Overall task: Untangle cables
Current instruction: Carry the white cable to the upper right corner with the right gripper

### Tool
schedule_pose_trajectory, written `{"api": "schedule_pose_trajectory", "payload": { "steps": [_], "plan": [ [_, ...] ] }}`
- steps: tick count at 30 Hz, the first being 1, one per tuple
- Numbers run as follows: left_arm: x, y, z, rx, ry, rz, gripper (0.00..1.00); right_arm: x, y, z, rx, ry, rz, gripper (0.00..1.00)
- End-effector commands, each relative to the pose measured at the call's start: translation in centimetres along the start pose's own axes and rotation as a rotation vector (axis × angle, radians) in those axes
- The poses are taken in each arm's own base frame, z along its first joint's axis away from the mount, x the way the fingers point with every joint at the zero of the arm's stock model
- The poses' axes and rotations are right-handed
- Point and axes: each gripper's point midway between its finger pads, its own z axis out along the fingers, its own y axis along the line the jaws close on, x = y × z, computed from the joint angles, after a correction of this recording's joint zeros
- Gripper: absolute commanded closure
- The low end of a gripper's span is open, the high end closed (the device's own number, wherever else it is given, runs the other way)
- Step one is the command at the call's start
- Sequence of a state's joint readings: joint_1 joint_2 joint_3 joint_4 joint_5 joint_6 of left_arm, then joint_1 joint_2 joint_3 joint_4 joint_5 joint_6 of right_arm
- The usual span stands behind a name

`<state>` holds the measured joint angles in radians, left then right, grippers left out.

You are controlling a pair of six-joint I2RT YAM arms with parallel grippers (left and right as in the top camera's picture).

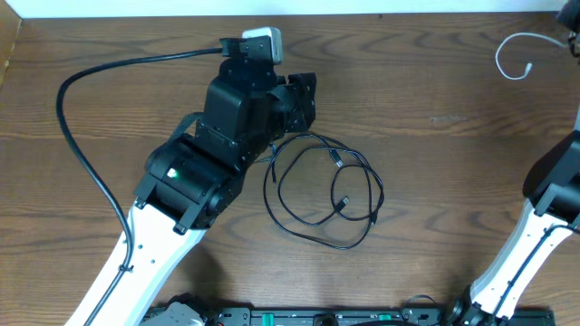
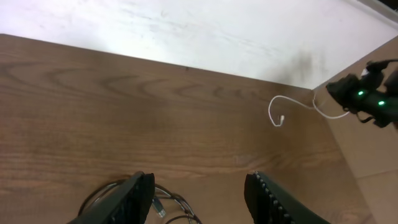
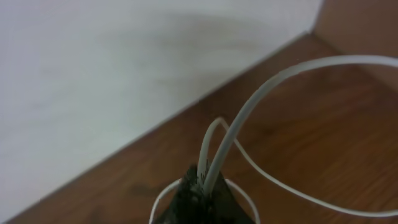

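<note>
The black cable [image 1: 322, 190] lies in loose overlapping loops on the wooden table, its small plugs inside the loops. My left gripper [image 1: 304, 98] hovers just beyond the loops' far left side, open with nothing between its fingers. In the left wrist view the black cable [image 2: 171, 208] shows under the left finger [image 2: 138, 194]. The white cable [image 1: 513, 52] curls at the far right corner. My right gripper [image 3: 202, 186] is shut on the white cable [image 3: 280, 81], with two strands rising out of its tips. From the left wrist view, the right gripper [image 2: 364, 96] hangs by the right wall with the white cable [image 2: 283, 111] trailing from it.
A thick black wire [image 1: 82, 154] runs from the left arm's wrist camera [image 1: 261, 42] in a wide arc across the table's left side. A white wall [image 2: 205, 31] borders the far edge. The right arm's white link [image 1: 521, 254] stands at the lower right.
</note>
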<state>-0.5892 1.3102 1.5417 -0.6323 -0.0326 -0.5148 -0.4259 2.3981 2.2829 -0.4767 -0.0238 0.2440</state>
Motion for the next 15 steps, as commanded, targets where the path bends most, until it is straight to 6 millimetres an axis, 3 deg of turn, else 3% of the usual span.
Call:
{"api": "schedule_pose_trajectory", "payload": {
  "steps": [1, 4, 7, 8, 9, 10, 11, 15],
  "plan": [
    [-0.4, 0.1, 0.5, -0.015, -0.005, 0.023, 0.48, 1.9, -1.2, 1.9, 0.025, 0.039, 0.008, 0.99],
    [0.0, 0.3, 1.3, -0.028, 0.015, 0.025, 0.48, 4.5, -0.7, 3.3, -0.015, 0.104, 0.009, 0.99],
    [0.4, 0.5, 2.1, -0.036, 0.029, 0.026, 0.48, 5.6, -0.1, 3.7, -0.043, 0.138, 0.009, 0.99],
    [0.5, 0.5, 2.3, -0.04, 0.034, 0.027, 0.48, 5.8, 0.1, 3.7, -0.047, 0.144, 0.008, 0.93],
    [0.7, 0.6, 2.5, -0.043, 0.04, 0.028, 0.48, 5.9, 0.3, 3.6, -0.053, 0.147, 0.008, 0.75],
    [0.8, 0.7, 2.7, -0.047, 0.045, 0.028, 0.48, 5.7, 0.5, 3.4, -0.06, 0.146, 0.007, 0.34],
    [0.9, 0.8, 2.8, -0.051, 0.051, 0.029, 0.48, 5.6, 0.6, 3.1, -0.06, 0.148, 0.007, 0.01],
    [1.5, 1.1, 3.5, -0.066, 0.074, 0.032, 0.47, 3.8, 2.7, 0.5, -0.132, 0.148, 0.027, 0.01]
  ]
}}
